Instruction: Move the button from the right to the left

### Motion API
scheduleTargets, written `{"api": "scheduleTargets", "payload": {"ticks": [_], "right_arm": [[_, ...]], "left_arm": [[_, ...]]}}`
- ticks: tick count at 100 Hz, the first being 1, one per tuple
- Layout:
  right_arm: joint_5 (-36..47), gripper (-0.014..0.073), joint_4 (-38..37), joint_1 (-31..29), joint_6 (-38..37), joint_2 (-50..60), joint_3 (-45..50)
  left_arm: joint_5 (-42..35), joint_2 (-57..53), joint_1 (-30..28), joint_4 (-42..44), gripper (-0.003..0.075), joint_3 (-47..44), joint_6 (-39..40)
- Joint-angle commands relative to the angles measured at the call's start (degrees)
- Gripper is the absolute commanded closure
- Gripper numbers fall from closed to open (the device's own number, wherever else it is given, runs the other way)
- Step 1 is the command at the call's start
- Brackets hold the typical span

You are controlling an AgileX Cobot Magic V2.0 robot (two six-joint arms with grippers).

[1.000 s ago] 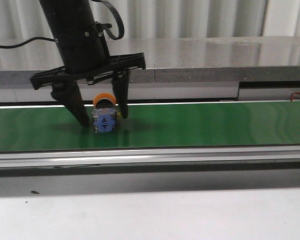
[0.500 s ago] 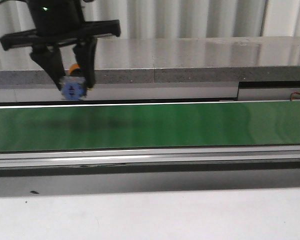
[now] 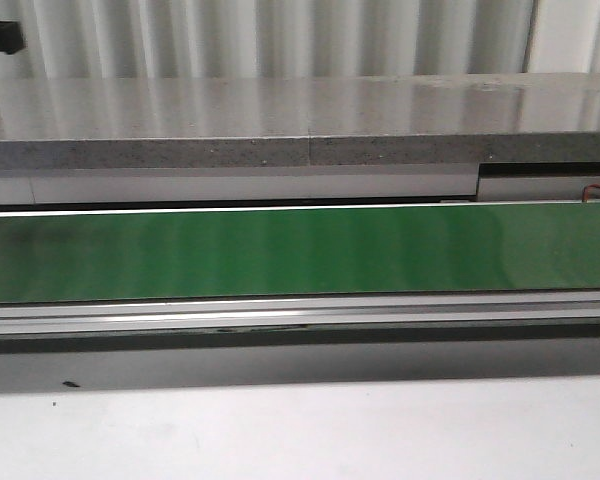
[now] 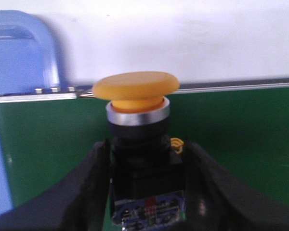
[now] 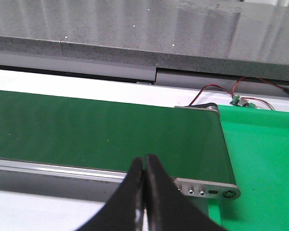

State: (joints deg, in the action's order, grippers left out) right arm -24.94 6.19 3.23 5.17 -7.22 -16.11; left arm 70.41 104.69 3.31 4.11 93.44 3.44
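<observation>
Yellow-capped button (image 4: 137,144) is clamped by its black body between the left gripper (image 4: 147,192) fingers (image 4: 89,192), above the green belt (image 4: 231,139) beside a blue bin (image 4: 14,62); right gripper (image 5: 144,187) pinched empty; keep grip firm, lower upright, release only once seated.

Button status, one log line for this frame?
button: held in left gripper fingers, off the belt | right gripper: shut, empty
</observation>
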Motion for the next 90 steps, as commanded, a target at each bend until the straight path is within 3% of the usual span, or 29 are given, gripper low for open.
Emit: {"api": "scheduleTargets", "payload": {"ticks": [1, 29, 44, 90], "right_arm": [[4.66, 0.066, -0.31, 0.08, 0.46, -0.43, -1.35], [4.66, 0.066, -0.31, 0.08, 0.46, -0.43, -1.35], [4.66, 0.066, -0.31, 0.08, 0.46, -0.43, -1.35], [4.66, 0.066, -0.31, 0.08, 0.46, -0.43, -1.35]], "left_arm": [[2.11, -3.35, -4.5, 0.24, 0.0722, 1.89, -4.54], [2.11, -2.42, -17.73, 0.24, 0.0722, 0.12, -18.29], [2.01, 0.43, -22.3, 0.24, 0.0722, -1.24, -20.02], [-1.21, 12.66, -25.41, -0.17, 0.0694, -2.09, -20.44]]}}
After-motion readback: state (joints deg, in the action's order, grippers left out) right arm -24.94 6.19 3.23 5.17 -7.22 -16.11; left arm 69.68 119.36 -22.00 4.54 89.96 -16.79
